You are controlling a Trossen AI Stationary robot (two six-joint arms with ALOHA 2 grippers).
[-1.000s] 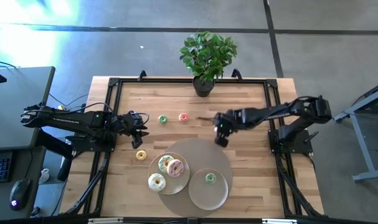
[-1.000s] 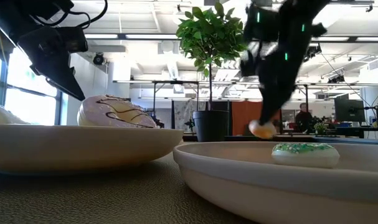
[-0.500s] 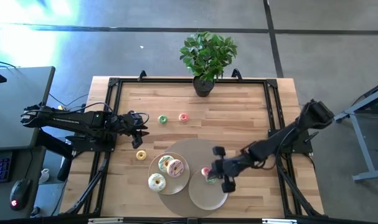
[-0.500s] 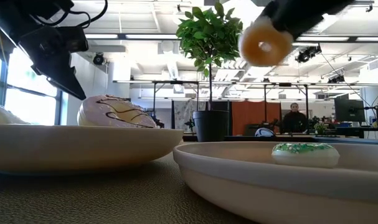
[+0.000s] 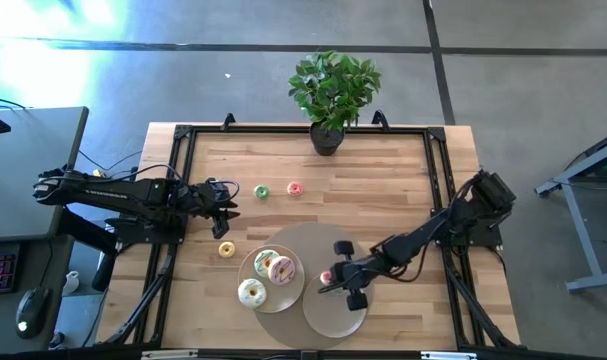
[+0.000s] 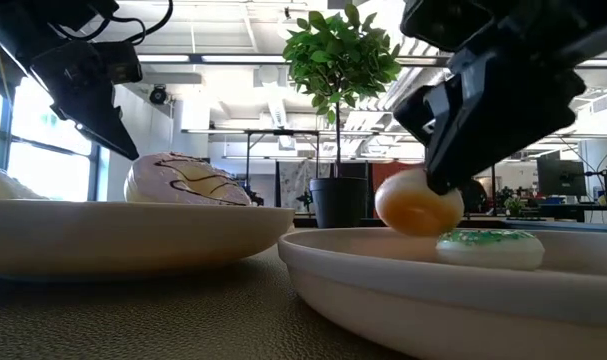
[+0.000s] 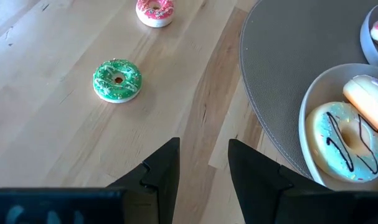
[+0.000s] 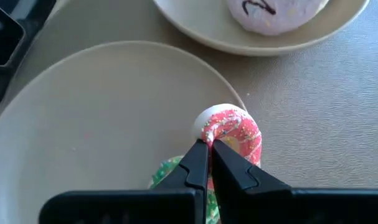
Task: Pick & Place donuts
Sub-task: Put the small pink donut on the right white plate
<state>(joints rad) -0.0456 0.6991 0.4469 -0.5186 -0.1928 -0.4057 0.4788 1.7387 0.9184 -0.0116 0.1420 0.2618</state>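
My right gripper (image 5: 330, 277) is shut on a red-iced mini donut (image 8: 232, 132) over the right beige plate (image 5: 335, 312). A green-sprinkled mini donut (image 6: 488, 247) lies in that plate right below it. The left plate (image 5: 259, 278) holds three larger donuts (image 5: 281, 269). On the bare wood lie a yellow mini donut (image 5: 226, 249), a green one (image 7: 117, 79) and a pink one (image 7: 154, 11). My left gripper (image 7: 204, 163) waits open at the table's left side, near the green one. My right gripper pinches the red mini donut by the edge of its ring (image 8: 208, 132) between its two fingertips (image 8: 198, 158). The fingers slant down from the table's right side. The donut (image 6: 418, 205) hangs tilted, clear of the plate's floor, just above the green mini donut.
Both plates sit on a round grey mat (image 5: 318, 240) at the table's near middle. A potted plant (image 5: 333, 95) stands at the far edge. Black frame rails (image 5: 183, 150) run along the table's sides. Bare wood (image 5: 393, 165) lies toward the far right.
My right gripper has carried the red mini donut from the middle of the table toward the near edge, over the right plate. In the last half second it has come down, and the donut now hangs just above the green mini donut.
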